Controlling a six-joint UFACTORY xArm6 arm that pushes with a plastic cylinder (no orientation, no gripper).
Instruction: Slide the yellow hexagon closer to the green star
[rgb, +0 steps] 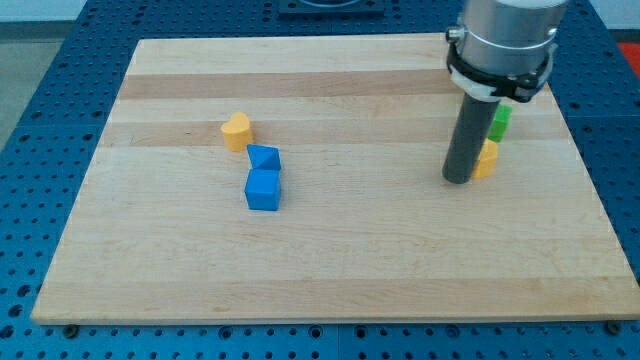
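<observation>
A yellow block (487, 159), partly hidden behind my rod, sits at the view's right; its shape cannot be made out fully. A green block (499, 122) stands just above it, also partly hidden by the arm, so its star shape is unclear. The two blocks are close together, almost touching. My tip (458, 180) rests on the board right against the yellow block's left side.
A yellow heart-like block (237, 131) lies left of centre. Two blue blocks sit just below and right of it: a smaller one (264, 157) and a blue cube (263, 189), touching each other. The wooden board (320, 270) lies on a blue perforated table.
</observation>
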